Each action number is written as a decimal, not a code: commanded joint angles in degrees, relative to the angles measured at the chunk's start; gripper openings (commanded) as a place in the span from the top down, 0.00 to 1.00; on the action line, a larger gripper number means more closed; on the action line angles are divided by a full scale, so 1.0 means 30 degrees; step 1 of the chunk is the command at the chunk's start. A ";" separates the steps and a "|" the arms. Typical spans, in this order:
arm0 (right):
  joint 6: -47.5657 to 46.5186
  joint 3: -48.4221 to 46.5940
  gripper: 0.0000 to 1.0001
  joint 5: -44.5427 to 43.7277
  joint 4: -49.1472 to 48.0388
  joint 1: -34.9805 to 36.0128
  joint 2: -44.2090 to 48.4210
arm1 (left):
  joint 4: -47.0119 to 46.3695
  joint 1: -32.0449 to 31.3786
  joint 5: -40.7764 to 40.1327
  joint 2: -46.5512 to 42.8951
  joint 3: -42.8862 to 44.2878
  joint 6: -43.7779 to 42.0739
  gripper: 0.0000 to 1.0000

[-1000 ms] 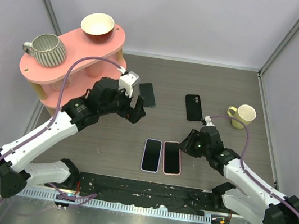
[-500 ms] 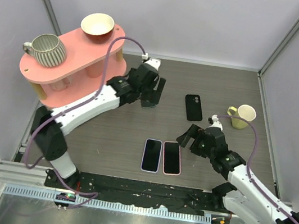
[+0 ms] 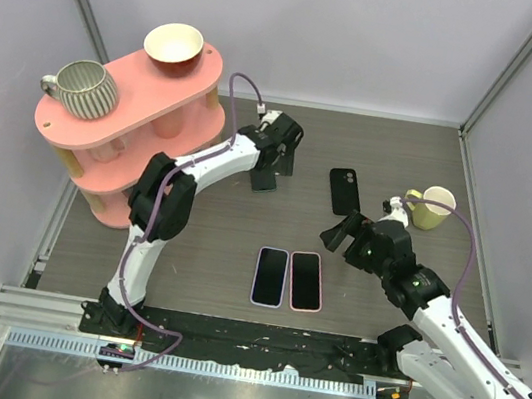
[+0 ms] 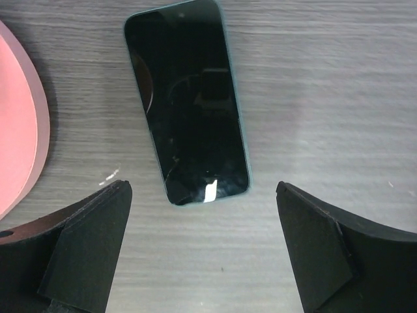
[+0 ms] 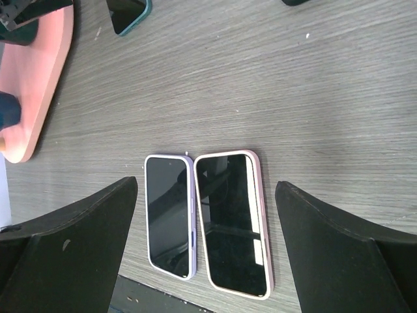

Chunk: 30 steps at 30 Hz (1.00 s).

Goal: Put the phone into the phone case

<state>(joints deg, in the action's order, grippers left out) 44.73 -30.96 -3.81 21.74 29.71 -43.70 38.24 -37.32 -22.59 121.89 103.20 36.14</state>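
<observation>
Grey wood-grain table (image 3: 219, 243), pale walls (image 3: 353, 31), left gripper (image 4: 202, 222) and right gripper (image 5: 206, 222) released

Visible are a pink shelf (image 3: 134, 103), grey-striped mug (image 3: 86, 90), yellow mug (image 3: 436, 206), lilac-cased phone (image 3: 270, 276) and pink-cased phone (image 3: 306, 281).

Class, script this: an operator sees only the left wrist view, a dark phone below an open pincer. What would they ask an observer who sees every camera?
Operator: Where's the case for this phone?
Observer: A black phone case lies to its right, apart from it, near a yellow mug.
Operator: Any other phones?
Observer: Two nearer the bases, side by side: a lavender-cased phone and a pink-cased phone.
Operator: The right pincer?
Observer: Open and empty, above the table between them and the black case.
</observation>
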 commanded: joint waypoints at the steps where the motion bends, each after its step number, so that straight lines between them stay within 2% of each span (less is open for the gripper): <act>1: -0.0290 -0.0608 0.07 -0.0310 0.0196 -0.0002 -0.0198 | -0.0379 0.0924 -0.0208 0.0738 0.0730 0.0993 0.02; 9: -0.0731 -0.0666 0.07 -0.0545 -0.0067 -0.0031 -0.0490 | -0.2082 0.1336 0.1435 0.2261 0.1489 -0.1177 0.00; 20: -0.0906 -0.0872 0.07 -0.0399 0.0078 -0.0002 -0.0873 | -0.0325 0.1483 0.1524 0.4049 0.2866 -0.0533 0.00; 28: -0.1023 -0.1075 0.07 -0.0692 0.0342 -0.0002 -0.0286 | -0.0878 0.1483 0.2079 0.3437 0.1317 -0.0182 0.04; 30: -0.1024 -0.1164 0.07 -0.0662 0.0430 -0.0002 -0.0344 | -0.1435 0.1483 0.2721 0.3143 0.0325 -0.0269 0.10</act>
<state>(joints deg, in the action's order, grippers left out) 42.59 -31.42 -4.43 23.20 29.71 -45.50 35.29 -32.97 -18.20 133.51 108.86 34.11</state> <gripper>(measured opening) 0.929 0.935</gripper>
